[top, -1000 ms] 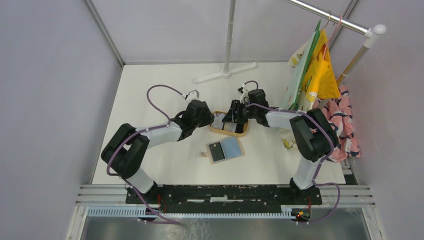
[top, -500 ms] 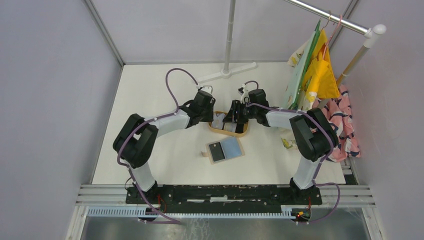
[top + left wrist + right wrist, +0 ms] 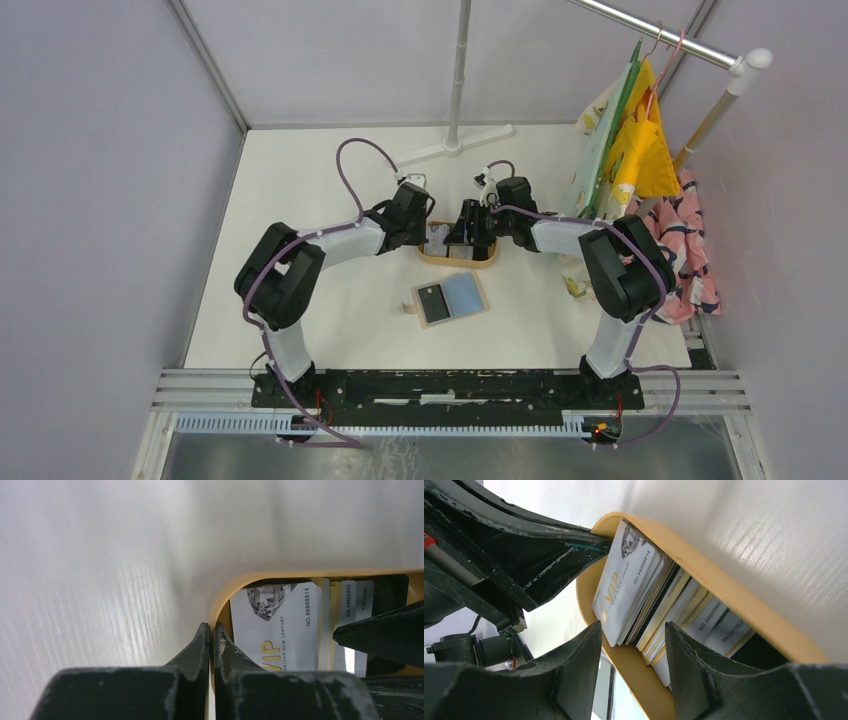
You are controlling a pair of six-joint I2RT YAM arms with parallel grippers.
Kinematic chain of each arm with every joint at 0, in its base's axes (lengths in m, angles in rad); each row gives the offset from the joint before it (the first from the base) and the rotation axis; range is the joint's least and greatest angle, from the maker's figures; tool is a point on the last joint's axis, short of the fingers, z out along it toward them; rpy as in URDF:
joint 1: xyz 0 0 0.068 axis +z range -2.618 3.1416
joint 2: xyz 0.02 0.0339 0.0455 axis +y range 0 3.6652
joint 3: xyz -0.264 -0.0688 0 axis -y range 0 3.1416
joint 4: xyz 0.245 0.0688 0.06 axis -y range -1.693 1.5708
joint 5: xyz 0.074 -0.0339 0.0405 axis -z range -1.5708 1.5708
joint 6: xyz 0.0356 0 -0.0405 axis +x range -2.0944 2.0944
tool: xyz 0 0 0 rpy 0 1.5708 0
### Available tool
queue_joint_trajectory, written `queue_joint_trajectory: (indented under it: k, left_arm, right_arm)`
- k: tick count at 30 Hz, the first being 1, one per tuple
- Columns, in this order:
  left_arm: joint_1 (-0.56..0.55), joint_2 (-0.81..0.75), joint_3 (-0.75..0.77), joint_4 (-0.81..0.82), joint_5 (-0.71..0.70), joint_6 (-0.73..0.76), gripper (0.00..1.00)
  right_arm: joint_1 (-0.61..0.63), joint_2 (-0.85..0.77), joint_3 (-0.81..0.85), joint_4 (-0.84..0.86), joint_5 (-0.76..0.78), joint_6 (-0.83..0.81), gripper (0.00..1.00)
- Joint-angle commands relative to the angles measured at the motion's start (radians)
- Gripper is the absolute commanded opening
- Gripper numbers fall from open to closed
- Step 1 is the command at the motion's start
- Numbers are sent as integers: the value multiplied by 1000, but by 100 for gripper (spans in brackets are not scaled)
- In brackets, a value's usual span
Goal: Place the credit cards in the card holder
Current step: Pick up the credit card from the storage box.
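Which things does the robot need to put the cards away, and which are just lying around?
For the job:
- credit cards
- card holder
- left gripper
- right gripper
- wooden tray, which holds the cards

Just lying about:
- clothes rail
- yellow garment
- pink cloth

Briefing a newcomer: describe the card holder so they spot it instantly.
On the white table, find the oval wooden tray. Just nearer the arm bases lies the card holder, opened flat. Unlike the tray, it is squarish, light blue inside, with a black card on one half.
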Motion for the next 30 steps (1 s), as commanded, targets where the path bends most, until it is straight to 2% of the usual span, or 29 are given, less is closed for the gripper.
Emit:
queue_joint_trajectory:
  k: [1, 5, 8, 20, 30]
  left_arm:
    - [-1, -55, -58, 36, -38, -205, 2]
    - [-3, -72, -102, 61, -11, -349, 2]
    - [-16, -70, -106, 57, -28, -397, 2]
    - [-76, -58, -67, 30, -99, -435, 2]
    - [-94, -42, -14, -49, -157, -425, 2]
  right_arm:
    - [-3, -5, 35, 38, -25, 9, 55]
    - [-3, 4, 45, 34, -24, 10, 56]
    - [-3, 16, 56, 34, -26, 10, 56]
    - [12, 90, 103, 67, -95, 52, 54]
    - [12, 56, 81, 185, -199, 126, 46]
